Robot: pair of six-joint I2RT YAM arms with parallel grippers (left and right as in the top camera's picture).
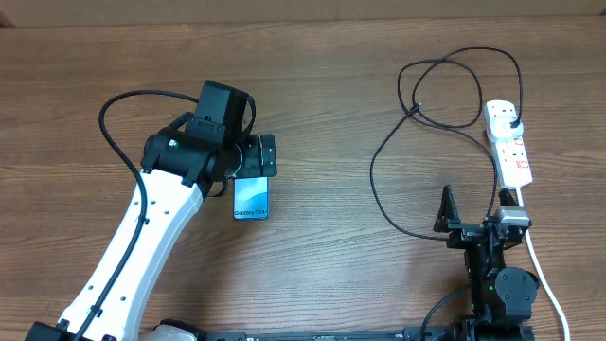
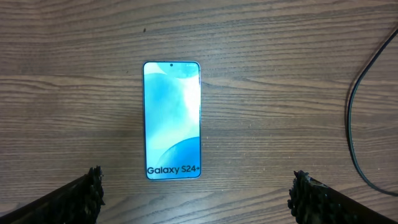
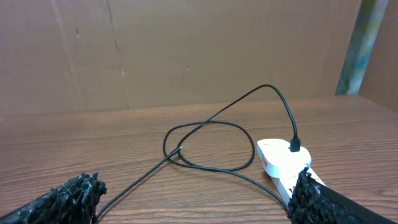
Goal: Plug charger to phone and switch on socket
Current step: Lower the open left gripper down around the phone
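The phone (image 1: 251, 199) lies flat on the wooden table, teal screen up with "Galaxy S24+" text. In the left wrist view it (image 2: 171, 118) is just ahead of my left gripper (image 2: 199, 190), which hovers above it, open and empty; overhead, this gripper (image 1: 264, 156) is at the phone's far end. The white socket strip (image 1: 508, 142) lies at the right. The black charger cable (image 1: 379, 180) loops left of it, one end plugged into the strip (image 3: 295, 146). My right gripper (image 3: 196, 186) is open and empty, raised, near the strip (image 3: 280, 158) and cable (image 3: 205, 124); overhead it (image 1: 473, 220) sits at the lower right.
The strip's thick white cord (image 1: 544, 275) runs down past the right arm's base. A stretch of black cable (image 2: 354, 112) lies right of the phone in the left wrist view. A brown cardboard wall (image 3: 186, 50) stands behind the table.
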